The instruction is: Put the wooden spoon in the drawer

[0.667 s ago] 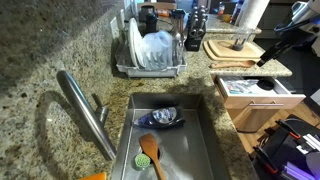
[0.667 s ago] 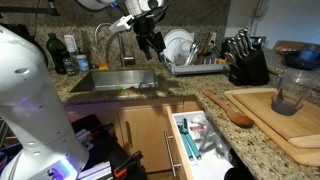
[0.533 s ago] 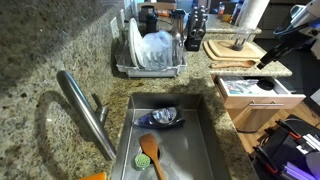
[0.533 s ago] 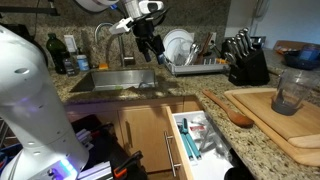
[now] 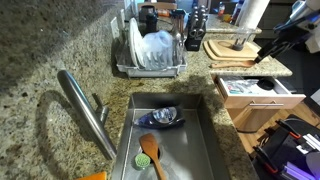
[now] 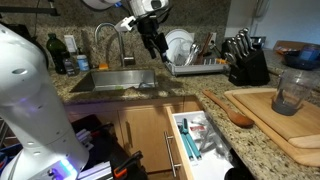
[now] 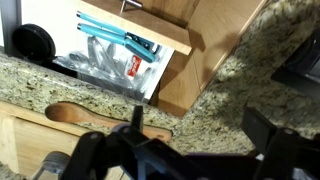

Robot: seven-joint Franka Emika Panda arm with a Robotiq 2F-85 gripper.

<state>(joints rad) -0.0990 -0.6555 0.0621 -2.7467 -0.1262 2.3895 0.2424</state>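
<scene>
The wooden spoon lies on the granite counter beside the wooden cutting board, just behind the open white drawer. In the wrist view its bowl shows below the drawer, which holds blue-handled utensils. My gripper is open and empty, its fingers spread above the counter to the right of the spoon's handle. It hangs in the air in both exterior views. The drawer also shows open below it.
The sink holds an orange-brown spoon with a green utensil and a dark blue item. A dish rack, a knife block and a faucet stand on the counter. A glass stands on the cutting board.
My gripper has shifted slightly, staying open and empty. The spoon and the drawer have not moved.
</scene>
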